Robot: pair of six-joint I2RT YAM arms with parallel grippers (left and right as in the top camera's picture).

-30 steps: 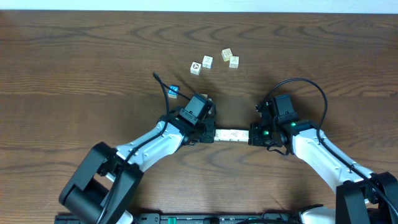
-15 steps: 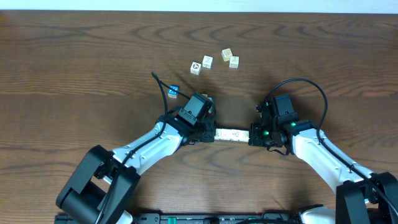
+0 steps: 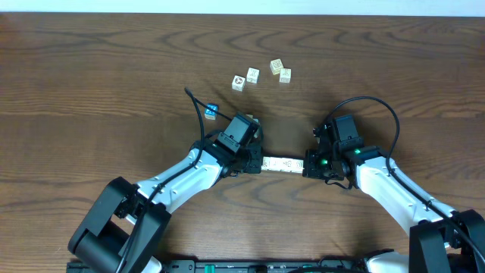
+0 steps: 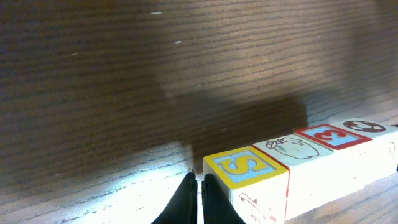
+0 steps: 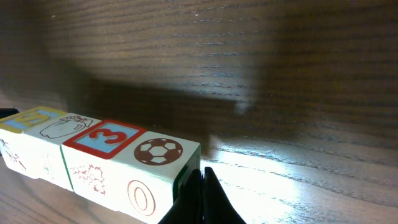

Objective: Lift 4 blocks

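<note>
Cream wooden blocks (image 3: 283, 164), four in a row, sit down-right of the blue cube (image 3: 211, 111), squeezed endwise between left fingers (image 4: 185, 200) and right fingers (image 5: 191, 202), both pairs closed together, clasping nothing.

Too small from overhead to read any print on the row of blocks (image 3: 283, 164), and hidden at both ends under the left gripper (image 3: 259, 162) and right gripper (image 3: 306, 164). Cut off by the right edge in the left wrist view (nearly all of the soccer-ball block (image 4: 367, 127) showing), by the left edge in the right wrist view. Cropped along the bottom there too, along with the fingers (image 4: 182, 200). Likewise unreadable on the loose cubes (image 3: 252, 75) farther back.
</note>
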